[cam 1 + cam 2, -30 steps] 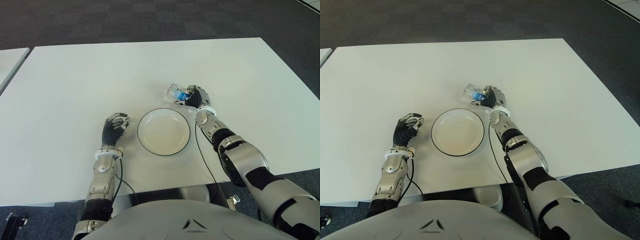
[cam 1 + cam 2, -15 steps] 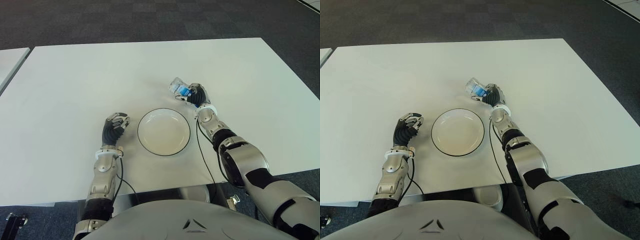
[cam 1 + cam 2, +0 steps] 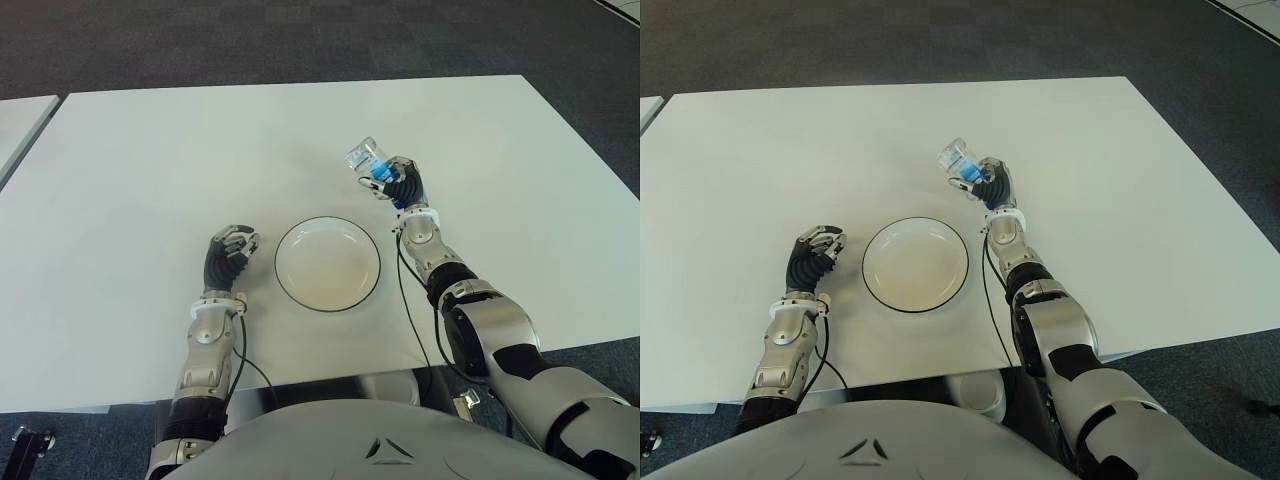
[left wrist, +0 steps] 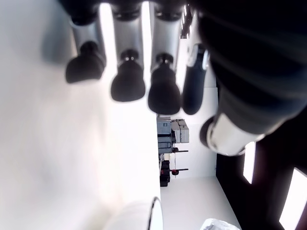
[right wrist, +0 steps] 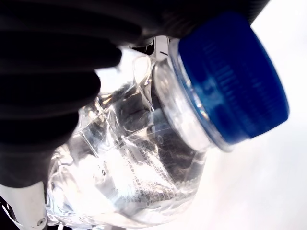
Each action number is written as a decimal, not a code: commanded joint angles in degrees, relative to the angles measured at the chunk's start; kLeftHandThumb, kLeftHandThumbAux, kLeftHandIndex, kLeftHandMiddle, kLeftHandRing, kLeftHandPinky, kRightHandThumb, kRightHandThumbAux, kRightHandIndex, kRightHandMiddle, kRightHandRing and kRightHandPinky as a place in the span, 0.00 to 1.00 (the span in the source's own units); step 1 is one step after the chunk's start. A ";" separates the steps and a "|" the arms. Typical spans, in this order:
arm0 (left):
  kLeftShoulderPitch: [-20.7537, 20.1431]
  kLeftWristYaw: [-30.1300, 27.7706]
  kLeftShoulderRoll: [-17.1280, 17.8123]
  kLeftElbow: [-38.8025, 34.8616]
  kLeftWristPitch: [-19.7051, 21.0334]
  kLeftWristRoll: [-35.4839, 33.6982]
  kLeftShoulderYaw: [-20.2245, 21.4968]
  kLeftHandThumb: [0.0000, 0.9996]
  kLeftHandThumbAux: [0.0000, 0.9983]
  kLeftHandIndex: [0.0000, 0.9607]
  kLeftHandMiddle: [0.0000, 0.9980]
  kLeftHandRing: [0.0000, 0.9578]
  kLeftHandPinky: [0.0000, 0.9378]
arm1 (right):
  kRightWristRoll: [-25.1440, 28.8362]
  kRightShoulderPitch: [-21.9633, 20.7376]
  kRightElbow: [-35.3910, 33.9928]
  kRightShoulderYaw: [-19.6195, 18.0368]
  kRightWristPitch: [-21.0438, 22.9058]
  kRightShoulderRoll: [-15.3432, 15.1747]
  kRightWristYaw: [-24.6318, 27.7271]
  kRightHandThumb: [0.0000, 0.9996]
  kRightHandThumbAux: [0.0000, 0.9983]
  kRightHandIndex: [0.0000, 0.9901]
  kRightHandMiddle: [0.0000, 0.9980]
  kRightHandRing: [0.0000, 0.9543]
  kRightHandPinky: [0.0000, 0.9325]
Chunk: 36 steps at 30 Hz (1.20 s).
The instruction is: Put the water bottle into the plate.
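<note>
My right hand (image 3: 400, 185) is shut on a small clear water bottle (image 3: 367, 160) with a blue cap (image 5: 235, 81), holding it tilted above the table behind and to the right of the plate. The right wrist view shows the fingers (image 5: 53, 62) wrapped round the crumpled clear body (image 5: 129, 177). The white plate (image 3: 328, 263) with a dark rim lies empty on the white table (image 3: 200, 150), near the front edge. My left hand (image 3: 230, 252) shows left of the plate, fingers curled, holding nothing.
A second white table edge (image 3: 20, 125) shows at the far left. Dark carpet (image 3: 300, 40) lies beyond the table. A black cable (image 3: 408, 310) runs along my right forearm.
My right hand has lifted the bottle off the table and moved it up and slightly right. The left hand has not moved.
</note>
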 commanded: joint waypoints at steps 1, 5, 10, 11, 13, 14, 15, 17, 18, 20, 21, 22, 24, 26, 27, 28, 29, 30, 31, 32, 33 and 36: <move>1.23 -0.17 -0.42 2.10 1.82 -0.54 0.26 0.71 0.71 0.46 0.79 0.84 0.88 | 1.22 0.81 -2.91 -1.04 -3.92 0.23 -1.33 0.70 0.73 0.44 0.81 0.87 0.90; 1.23 -0.13 -0.36 2.19 1.52 -0.53 0.31 0.71 0.71 0.46 0.79 0.84 0.87 | 0.16 1.66 -5.01 -0.69 -6.56 -0.28 -2.84 0.70 0.73 0.44 0.81 0.87 0.90; 1.31 0.12 -0.40 1.99 1.86 -0.39 0.38 0.71 0.71 0.46 0.79 0.84 0.87 | -0.41 3.34 -9.41 -0.35 -10.03 -0.30 -3.64 0.70 0.73 0.44 0.83 0.88 0.91; 1.34 0.15 -0.44 1.88 2.02 -0.41 0.38 0.71 0.71 0.46 0.79 0.84 0.88 | -0.54 3.85 -10.71 -0.21 -10.73 -0.26 -3.72 0.70 0.73 0.44 0.83 0.88 0.91; 1.46 0.12 -0.48 1.63 2.27 -0.53 0.43 0.71 0.71 0.46 0.79 0.84 0.88 | -0.98 5.19 -14.24 0.18 -11.32 -0.05 -3.90 0.70 0.73 0.44 0.84 0.89 0.92; 1.49 0.11 -0.52 1.58 2.32 -0.58 0.45 0.71 0.71 0.46 0.79 0.84 0.88 | -1.32 6.09 -16.51 0.49 -11.52 -0.02 -3.75 0.70 0.73 0.44 0.85 0.89 0.92; 1.52 0.09 -0.54 1.54 2.33 -0.63 0.48 0.71 0.71 0.46 0.79 0.84 0.88 | -1.58 6.81 -18.27 0.72 -11.57 0.01 -3.61 0.70 0.73 0.44 0.85 0.89 0.92; 1.53 0.02 -0.58 1.53 2.30 -0.70 0.51 0.71 0.71 0.46 0.80 0.84 0.88 | -1.80 7.80 -20.51 0.99 -11.70 -0.08 -3.00 0.70 0.73 0.44 0.86 0.90 0.93; 1.40 -0.12 -0.54 1.83 2.15 -0.77 0.54 0.71 0.71 0.46 0.80 0.84 0.88 | -2.06 8.57 -22.12 1.32 -12.14 -0.29 -2.42 0.70 0.73 0.44 0.86 0.90 0.93; 1.23 -0.32 -0.48 2.24 1.96 -0.87 0.58 0.71 0.71 0.46 0.80 0.84 0.88 | -2.62 10.12 -25.45 1.90 -12.57 -0.53 -1.55 0.70 0.73 0.44 0.87 0.91 0.93; 1.18 -0.38 -0.46 2.34 1.91 -0.90 0.59 0.71 0.71 0.46 0.79 0.84 0.88 | -2.85 10.80 -26.93 2.13 -12.59 -0.58 -1.25 0.70 0.73 0.44 0.87 0.91 0.93; 1.11 -0.45 -0.42 2.50 1.82 -0.93 0.59 0.71 0.71 0.46 0.79 0.84 0.88 | -3.41 12.01 -29.63 2.51 -12.21 -0.56 -1.08 0.70 0.73 0.44 0.88 0.91 0.93; 1.09 -0.57 -0.35 2.66 1.68 -0.99 0.58 0.71 0.71 0.46 0.79 0.84 0.88 | -4.15 13.64 -33.01 3.03 -11.68 -0.83 -0.30 0.70 0.73 0.44 0.88 0.92 0.94; 1.13 -0.64 -0.31 2.68 1.60 -1.01 0.55 0.71 0.71 0.46 0.79 0.84 0.87 | -4.49 15.04 -35.53 3.43 -11.16 -1.17 0.85 0.70 0.73 0.44 0.89 0.93 0.94; 1.14 -0.65 -0.30 2.69 1.57 -1.02 0.54 0.71 0.71 0.46 0.79 0.83 0.87 | -4.57 15.48 -36.36 3.46 -10.84 -1.20 1.24 0.71 0.73 0.44 0.89 0.93 0.94; 1.16 -0.64 -0.28 2.67 1.60 -0.99 0.52 0.71 0.71 0.46 0.79 0.83 0.87 | -5.21 16.54 -38.53 3.84 -10.31 -1.04 1.52 0.71 0.73 0.44 0.89 0.93 0.94; 1.14 -0.56 -0.26 2.73 1.61 -0.89 0.51 0.71 0.71 0.46 0.79 0.83 0.87 | -6.16 17.25 -40.03 4.36 -10.59 -1.30 1.86 0.71 0.73 0.44 0.89 0.93 0.95; 1.11 -0.50 -0.24 2.78 1.61 -0.82 0.50 0.71 0.71 0.46 0.79 0.83 0.87 | -6.84 17.80 -41.18 4.72 -10.72 -1.50 2.14 0.71 0.72 0.44 0.90 0.94 0.95; 1.10 -0.39 -0.21 2.82 1.60 -0.69 0.49 0.71 0.71 0.46 0.79 0.83 0.87 | -7.91 17.99 -41.56 5.20 -11.49 -2.19 2.38 0.71 0.72 0.44 0.90 0.94 0.95; 1.09 -0.32 -0.19 2.85 1.59 -0.62 0.49 0.71 0.71 0.46 0.79 0.83 0.87 | -8.55 18.04 -41.64 5.43 -11.96 -2.67 2.55 0.71 0.72 0.44 0.90 0.94 0.95; 1.09 -0.28 -0.18 2.86 1.58 -0.58 0.48 0.71 0.71 0.46 0.79 0.83 0.88 | -8.92 18.11 -41.78 5.54 -12.12 -2.93 2.66 0.71 0.72 0.44 0.91 0.94 0.96; 1.04 0.02 -0.18 2.96 1.46 -0.31 0.50 0.71 0.71 0.46 0.79 0.84 0.88 | -10.42 18.12 -41.76 6.45 -13.75 -4.29 3.60 0.70 0.72 0.44 0.91 0.94 0.96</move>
